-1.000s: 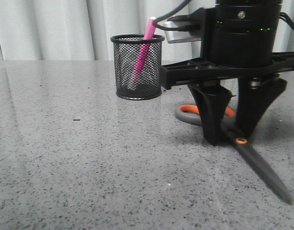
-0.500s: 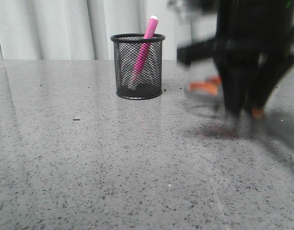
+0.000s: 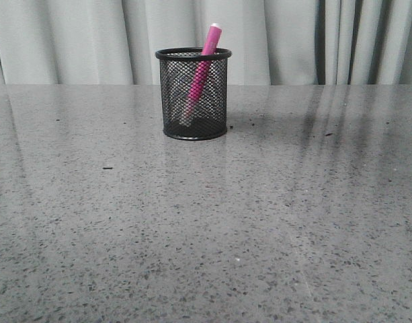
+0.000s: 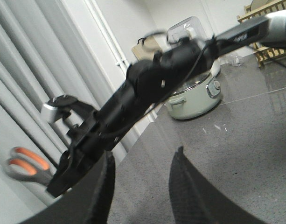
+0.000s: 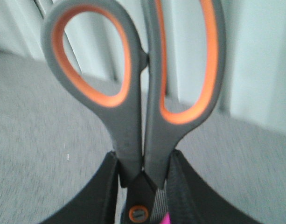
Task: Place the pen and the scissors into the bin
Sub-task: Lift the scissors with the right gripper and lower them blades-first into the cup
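The black wire-mesh bin (image 3: 193,94) stands on the grey table at the back centre. The magenta pen (image 3: 204,60) leans inside it, its white tip above the rim. Neither arm shows in the front view. In the right wrist view my right gripper (image 5: 143,161) is shut on the scissors (image 5: 129,126) just above the orange pivot, handles pointing away from the wrist; a bit of magenta shows beyond the fingers. In the left wrist view my left gripper (image 4: 142,161) is open and empty above the table. The scissors' handles (image 4: 26,161) show there, held in the air by the right arm (image 4: 147,88).
A grey curtain (image 3: 71,40) hangs behind the table. A small dark speck (image 3: 107,167) lies left of the bin. A pale green cooker pot (image 4: 191,95) and a wooden rack (image 4: 268,28) stand far off in the left wrist view.
The right arm has lifted the scissors off the table and risen out of the front view. The bin and pen have not moved.
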Motion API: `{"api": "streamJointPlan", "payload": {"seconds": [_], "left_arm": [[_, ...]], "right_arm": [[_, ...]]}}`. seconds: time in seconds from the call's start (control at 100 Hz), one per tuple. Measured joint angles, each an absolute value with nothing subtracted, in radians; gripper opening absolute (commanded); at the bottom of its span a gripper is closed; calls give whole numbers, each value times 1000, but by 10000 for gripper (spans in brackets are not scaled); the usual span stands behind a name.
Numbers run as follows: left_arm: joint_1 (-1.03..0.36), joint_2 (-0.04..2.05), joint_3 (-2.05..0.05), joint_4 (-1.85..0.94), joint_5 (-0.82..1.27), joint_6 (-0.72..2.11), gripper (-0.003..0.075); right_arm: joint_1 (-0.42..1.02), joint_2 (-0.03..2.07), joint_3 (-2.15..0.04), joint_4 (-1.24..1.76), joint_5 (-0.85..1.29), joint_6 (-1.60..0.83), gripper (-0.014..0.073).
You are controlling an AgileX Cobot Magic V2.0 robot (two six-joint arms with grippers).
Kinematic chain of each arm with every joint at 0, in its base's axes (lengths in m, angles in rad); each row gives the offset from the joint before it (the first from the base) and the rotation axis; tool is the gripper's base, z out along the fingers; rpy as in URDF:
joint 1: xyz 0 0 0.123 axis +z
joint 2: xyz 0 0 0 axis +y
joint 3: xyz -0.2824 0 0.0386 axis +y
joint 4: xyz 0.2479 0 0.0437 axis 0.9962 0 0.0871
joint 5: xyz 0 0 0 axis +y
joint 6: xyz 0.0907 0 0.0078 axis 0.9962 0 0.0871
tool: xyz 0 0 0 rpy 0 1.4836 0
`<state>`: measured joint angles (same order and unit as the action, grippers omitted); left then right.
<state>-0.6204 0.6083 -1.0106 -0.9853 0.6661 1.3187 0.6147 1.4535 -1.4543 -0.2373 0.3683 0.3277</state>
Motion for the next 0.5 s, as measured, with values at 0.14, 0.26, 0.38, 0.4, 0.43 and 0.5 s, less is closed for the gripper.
{"api": "streamJointPlan", "payload": {"seconds": [0.14,0.26,0.38,0.4,0.43,0.5], "left_arm": [[-620,608,-1011,-985,666,1272,250],[-620,608,-1011,-985,666,1250,250],[-620,608,-1011,-985,678,1236,250],[-620,608,-1011,-985,684,1236,250],[-620,608,-1011,-985,689,1234,250],[-620,608,-1011,-985,702,1234,250]], "right_arm": [[606,1540,-1359,-315,46,328,-65],[587,1612,-1302,-335,-99,328,-65],[563,1667,-1270,-344,-170,328,-65],[558,1675,-1267,-346,-176,328,-65],[555,1684,-1263,-348,-183,328,-65],[547,1703,-1259,-357,-188,328,-65]]}}
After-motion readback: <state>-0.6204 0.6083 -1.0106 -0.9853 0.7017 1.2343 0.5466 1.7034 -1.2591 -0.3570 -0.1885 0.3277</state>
